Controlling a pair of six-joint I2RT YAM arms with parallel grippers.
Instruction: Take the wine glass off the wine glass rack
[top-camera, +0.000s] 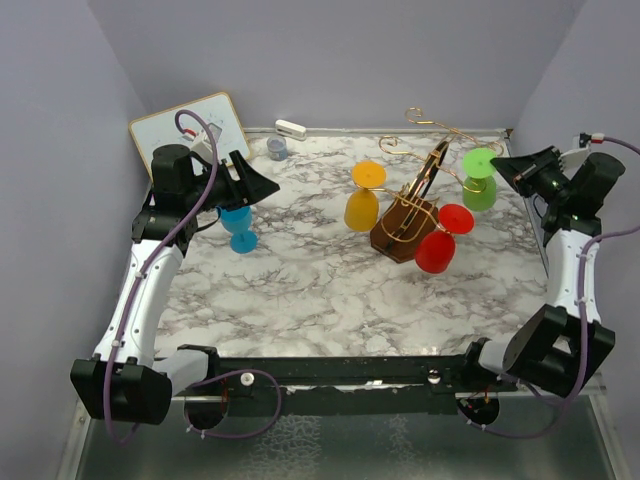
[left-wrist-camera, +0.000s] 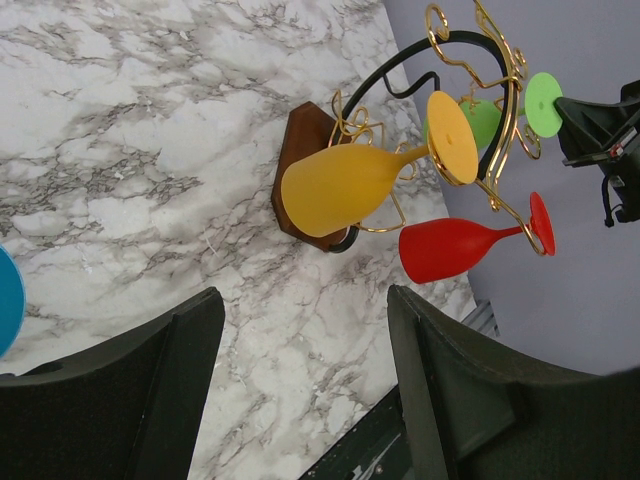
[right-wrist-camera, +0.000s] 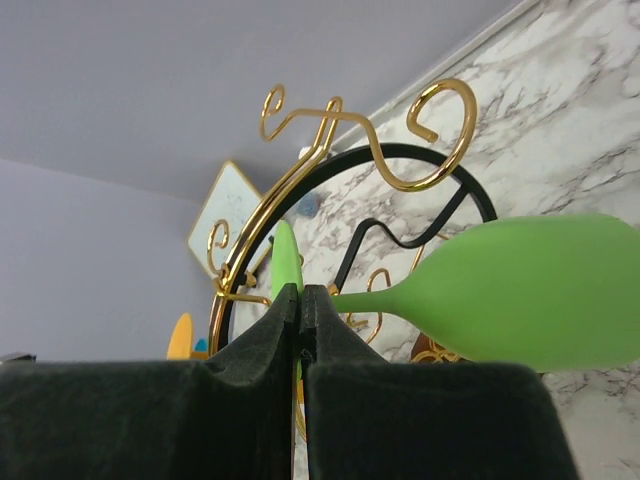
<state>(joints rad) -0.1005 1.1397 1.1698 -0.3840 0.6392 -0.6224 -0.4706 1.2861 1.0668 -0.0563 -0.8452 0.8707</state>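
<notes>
The green wine glass (right-wrist-camera: 520, 290) hangs on the right side of the wine glass rack (top-camera: 405, 228), its stem lying crosswise just ahead of the nearer right claw (right-wrist-camera: 302, 298), which is closed tight at the foot's rim, grip uncertain, while the left claw (left-wrist-camera: 305, 305) gapes wide and empty, well apart.

Marble-patterned table (top-camera: 300, 300), grey veins. 1 whiteboard (top-camera: 160, 128) leans in the back-left corner. 1 small white block (top-camera: 290, 128) lies on the back edge. 1 small grey-blue cup-like item (top-camera: 277, 148) stands near it.
</notes>
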